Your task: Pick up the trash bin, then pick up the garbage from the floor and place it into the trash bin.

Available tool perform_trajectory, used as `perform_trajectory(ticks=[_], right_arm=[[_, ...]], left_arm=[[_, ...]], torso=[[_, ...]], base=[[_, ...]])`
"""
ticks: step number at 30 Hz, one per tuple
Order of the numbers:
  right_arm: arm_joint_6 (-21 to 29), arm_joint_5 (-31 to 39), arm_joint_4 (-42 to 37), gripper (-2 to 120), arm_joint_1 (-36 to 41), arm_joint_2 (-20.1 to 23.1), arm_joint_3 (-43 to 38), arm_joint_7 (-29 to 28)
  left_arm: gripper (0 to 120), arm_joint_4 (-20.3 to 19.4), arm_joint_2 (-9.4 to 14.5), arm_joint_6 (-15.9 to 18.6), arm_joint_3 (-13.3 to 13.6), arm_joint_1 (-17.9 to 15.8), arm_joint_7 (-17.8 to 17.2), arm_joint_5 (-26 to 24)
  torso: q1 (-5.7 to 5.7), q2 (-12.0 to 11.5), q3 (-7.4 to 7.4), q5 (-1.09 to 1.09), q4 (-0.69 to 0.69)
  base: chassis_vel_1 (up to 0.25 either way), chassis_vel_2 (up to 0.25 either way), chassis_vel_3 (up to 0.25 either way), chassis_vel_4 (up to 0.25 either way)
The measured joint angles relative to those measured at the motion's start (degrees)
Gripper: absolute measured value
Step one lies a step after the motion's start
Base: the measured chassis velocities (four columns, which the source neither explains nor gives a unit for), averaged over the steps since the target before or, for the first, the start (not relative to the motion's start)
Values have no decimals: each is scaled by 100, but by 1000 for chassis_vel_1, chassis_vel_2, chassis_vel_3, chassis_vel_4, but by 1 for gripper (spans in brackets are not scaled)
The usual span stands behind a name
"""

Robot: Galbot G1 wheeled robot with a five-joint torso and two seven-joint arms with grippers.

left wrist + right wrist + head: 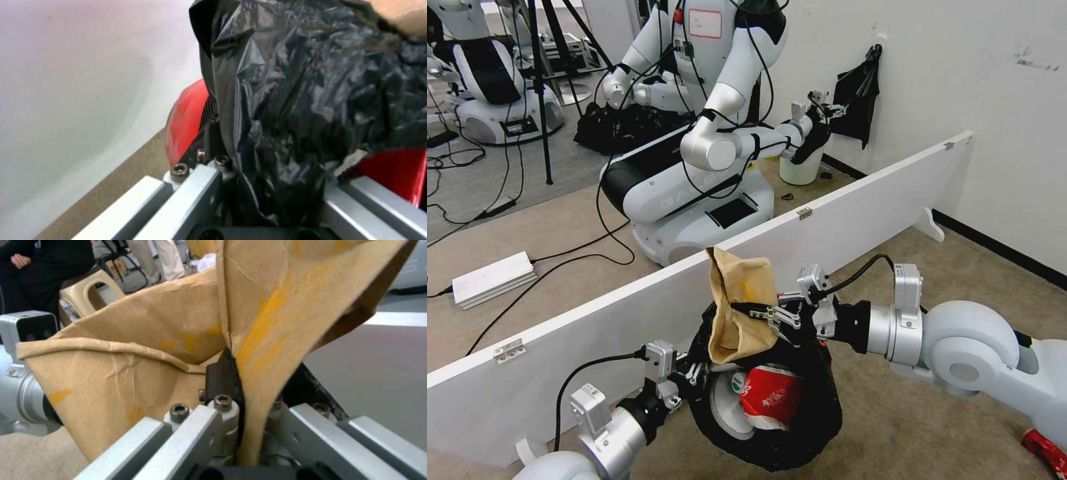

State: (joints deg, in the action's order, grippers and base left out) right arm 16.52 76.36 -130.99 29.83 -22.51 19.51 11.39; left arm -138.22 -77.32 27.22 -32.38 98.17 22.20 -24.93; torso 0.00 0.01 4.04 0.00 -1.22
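Tan carpet floor point(947, 427), white partition board point(647, 300), white wall behind.
Left end effector point(692, 377) clamped on trash bin point(800, 427) rim, bin held aloft; right end effector point(766, 315) pinching tan paper bag point(735, 300) above bin mouth.

Under me is a tan carpet floor point(894, 400). A long white board point(854, 220) stands on edge across it, just past my arms. Near my right arm a red scrap point(1044, 450) lies on the floor. Beyond the board, a flat white box point(492, 279), black cables point(607, 237) and a white bin point(798, 170) by the wall rest on it.
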Motion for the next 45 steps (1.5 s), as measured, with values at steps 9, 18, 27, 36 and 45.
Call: perform_trajectory(ticks=[9, 18, 27, 36, 45], right_arm=[[0, -105, -50, 0, 22, 97, 20, 35], [18, -214, -58, 0, 32, 155, 56, 70], [-32, -153, -136, 0, -66, 252, -214, 113], [-196, 9, -217, 0, -117, 342, -603, 126], [-385, 70, -272, 0, -147, 308, -719, 193]], left_arm=[[0, -10, -2, 17, 14, -6, -37, -33], [0, -70, -53, 42, -1, 26, -69, -45], [0, -74, -152, 34, 24, 41, -76, -13], [0, 45, -172, -4, 74, 48, -38, 146], [0, 206, -166, -68, 111, 63, 34, 362]], torso=[[0, 0, 0, 0, 0], [0, 0, 0, 0, 1], [0, 0, 0, 0, 1], [0, -1, 0, 0, 1], [0, -1, 0, 0, 1]], base=[[0, 0, 0, 0], [0, 0, 0, 0], [0, 0, 0, 0], [0, 0, 0, 0], [0, 0, 0, 0]])
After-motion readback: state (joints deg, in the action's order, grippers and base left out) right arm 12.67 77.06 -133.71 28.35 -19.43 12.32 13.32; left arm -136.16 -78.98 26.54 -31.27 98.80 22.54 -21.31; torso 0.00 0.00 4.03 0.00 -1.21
